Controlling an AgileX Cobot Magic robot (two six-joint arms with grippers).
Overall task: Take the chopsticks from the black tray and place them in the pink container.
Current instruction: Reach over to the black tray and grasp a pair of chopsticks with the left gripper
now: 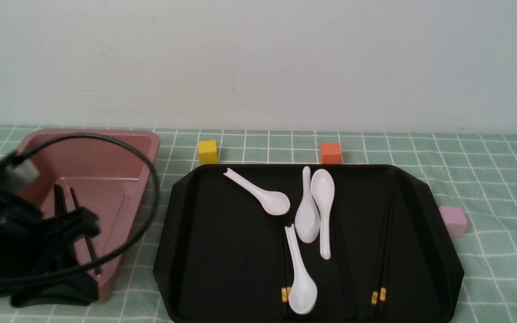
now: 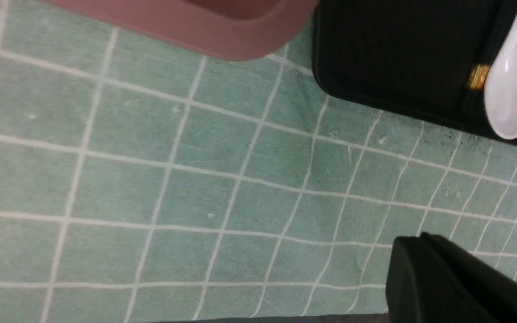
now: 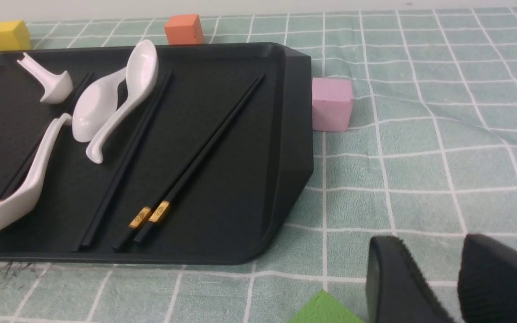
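The glossy black rectangular tray (image 1: 240, 251), cut-cornered and low-rimmed, lies on green, white-gridded cloth (image 1: 505, 179). The deep, dusty-pink plastic bin (image 1: 128, 215), round-cornered with a rolled rim, stands left of it; the left arm (image 1: 20, 242) and a looping black cable (image 1: 153, 179) partly block the view of it. Slim dark chopsticks (image 1: 382, 251) lie in the tray, some gold-banded; further dark sticks (image 1: 75, 197) lean inside the bin. Four smooth white soup spoons (image 1: 302, 287) lie among the tray's chopsticks. The left gripper (image 2: 420, 251) is closed, the right gripper (image 3: 433, 269) parted and empty. Yellow (image 1: 208, 152) and orange (image 1: 330, 153) cubes stand behind the tray, a pale pink cube (image 1: 453, 220) beside its right wall.
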